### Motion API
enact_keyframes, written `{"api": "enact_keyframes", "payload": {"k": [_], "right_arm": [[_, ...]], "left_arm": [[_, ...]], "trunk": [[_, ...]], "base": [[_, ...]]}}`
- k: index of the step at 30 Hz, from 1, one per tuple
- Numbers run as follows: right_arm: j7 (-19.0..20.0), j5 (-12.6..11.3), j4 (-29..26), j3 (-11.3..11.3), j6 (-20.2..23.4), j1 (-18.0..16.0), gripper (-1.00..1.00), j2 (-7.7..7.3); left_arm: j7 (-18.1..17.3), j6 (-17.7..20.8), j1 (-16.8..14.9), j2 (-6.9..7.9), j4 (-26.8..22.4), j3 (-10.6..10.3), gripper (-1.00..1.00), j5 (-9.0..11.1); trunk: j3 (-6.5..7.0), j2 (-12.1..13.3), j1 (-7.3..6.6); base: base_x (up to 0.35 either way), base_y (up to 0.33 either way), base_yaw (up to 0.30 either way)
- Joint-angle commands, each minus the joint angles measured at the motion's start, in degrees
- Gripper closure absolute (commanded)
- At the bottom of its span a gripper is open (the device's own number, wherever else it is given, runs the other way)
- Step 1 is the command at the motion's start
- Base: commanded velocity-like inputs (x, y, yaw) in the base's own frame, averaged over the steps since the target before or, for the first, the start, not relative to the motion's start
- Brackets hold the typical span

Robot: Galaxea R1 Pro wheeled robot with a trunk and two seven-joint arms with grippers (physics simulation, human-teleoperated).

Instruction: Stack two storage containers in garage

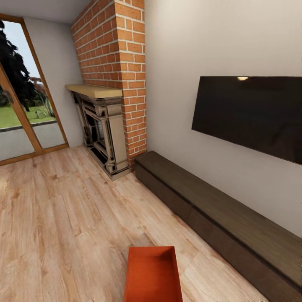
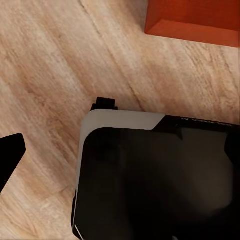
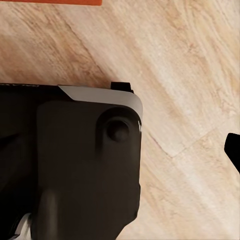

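One orange-red storage container (image 1: 153, 274) stands open-top on the light wood plank floor (image 1: 63, 218) of the living room, at the near middle of the head view, and looks empty. Its corner (image 2: 192, 20) appears in the left wrist view, and a thin orange strip of it (image 3: 50, 1) in the right wrist view. A dark fingertip (image 2: 11, 152) of my left gripper hangs over the planks, apart from the container. Another dark fingertip (image 3: 234, 147), of my right gripper, also hangs over bare planks. The left wrist view shows both fingers.
A brick chimney (image 1: 121, 63) with a dark fireplace (image 1: 100, 130) stands ahead. A wall TV (image 1: 251, 113) hangs above a long low dark cabinet (image 1: 218, 209) on the right. A glass door (image 1: 21, 105) is at the far left. My black base (image 2: 150, 175) sits close behind the container.
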Motion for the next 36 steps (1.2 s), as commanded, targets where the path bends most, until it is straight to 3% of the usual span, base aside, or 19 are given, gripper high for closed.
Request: {"api": "enact_keyframes", "payload": {"k": [1,36], "right_arm": [[0.0,-0.4,0.2,0.5,-0.2,-0.1,-1.00,0.08],[0.0,-0.4,0.2,0.5,-0.2,-0.1,-1.00,0.12]], "left_arm": [[-0.2,-0.1,0.0,0.01,0.1,0.0,-1.00,0.5],[-0.1,-0.1,0.0,0.01,0.1,0.1,-1.00,0.7]], "trunk": [[-0.09,-0.1,0.02],[-0.09,-0.1,0.02]], "base": [[0.000,0.000,-0.008],[0.000,-0.015,0.000]]}}
